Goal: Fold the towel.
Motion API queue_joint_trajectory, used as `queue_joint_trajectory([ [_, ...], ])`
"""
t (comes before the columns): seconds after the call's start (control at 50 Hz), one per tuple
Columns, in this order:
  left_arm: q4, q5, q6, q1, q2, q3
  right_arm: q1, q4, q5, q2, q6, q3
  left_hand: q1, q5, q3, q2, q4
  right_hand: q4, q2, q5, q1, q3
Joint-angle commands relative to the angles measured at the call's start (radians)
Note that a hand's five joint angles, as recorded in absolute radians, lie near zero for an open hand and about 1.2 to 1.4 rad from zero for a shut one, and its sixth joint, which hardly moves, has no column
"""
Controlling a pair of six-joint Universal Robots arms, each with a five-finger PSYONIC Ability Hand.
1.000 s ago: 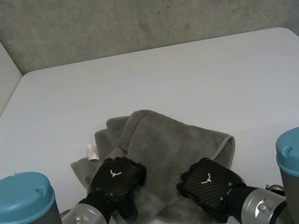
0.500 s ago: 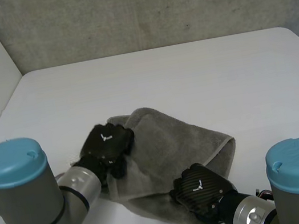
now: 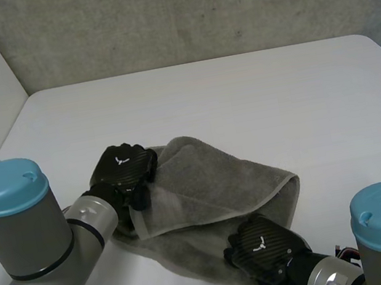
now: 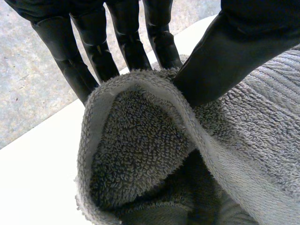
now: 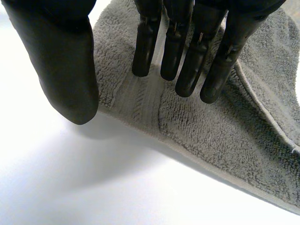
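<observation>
A grey towel (image 3: 212,183) lies rumpled and partly doubled over on the white desk (image 3: 240,89), in the lower middle of the head view frame. One layer is turned over another, and a rounded fold sits at its right end.

The left robot hand (image 3: 123,170) is at the towel's left end, left of centre in the frame. In its own wrist view the thumb (image 4: 234,51) presses down on a rolled-over hem while the straight fingers (image 4: 93,54) stand behind it. The cloth is pinched between them, and the edge curls up into a small pocket.

The right robot hand (image 3: 262,243) sits at the bottom of the frame, right of centre, on the towel's near edge. Its wrist view shows the fingers (image 5: 187,56) held straight over the woven band beside the hem, and the thumb (image 5: 65,70) spread well apart over bare desk — it grips nothing. Whether the fingertips touch the cloth cannot be told.
</observation>
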Motion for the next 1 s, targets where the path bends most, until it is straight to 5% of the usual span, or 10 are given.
queue_joint_trajectory([
  [0.02, 0.000, 0.001, -0.002, -0.001, 0.000, -0.004, -0.002, -0.012, -0.004, 0.013, -0.006, 0.009, -0.096, -0.283, -0.143, -0.119, -0.121, -0.031, -0.035, -0.008, -0.022, -0.034],
  [0.28, 0.000, 0.001, -0.004, 0.001, 0.000, -0.007, 0.009, -0.037, -0.019, 0.043, -0.007, -0.012, -0.096, -0.283, -0.143, -0.119, -0.121, 0.083, 0.079, 0.107, 0.092, 0.080],
  [0.52, 0.000, 0.003, -0.005, -0.002, 0.005, -0.004, -0.002, -0.055, -0.006, 0.109, -0.006, -0.050, -0.096, -0.283, -0.143, -0.119, -0.121, 0.751, 0.747, 0.774, 0.760, 0.748],
  [0.68, 0.002, 0.001, -0.005, -0.001, 0.022, 0.056, -0.028, -0.055, 0.071, 0.060, 0.000, -0.115, -0.070, -0.257, -0.117, -0.093, -0.095, 0.752, 0.748, 0.775, 0.761, 0.749],
  [0.82, -0.007, -0.005, -0.034, 0.055, 0.020, 0.249, -0.194, 0.009, 0.111, -0.009, -0.030, -0.317, 0.000, -0.187, -0.046, -0.022, -0.024, 0.752, 0.748, 0.775, 0.761, 0.749],
  [1.0, -0.078, -0.083, -0.190, 0.148, -0.058, 0.733, -0.318, 0.135, 0.119, 0.080, -0.230, -0.814, 0.000, -0.187, -0.046, -0.022, -0.024, 0.752, 0.748, 0.775, 0.761, 0.749],
])
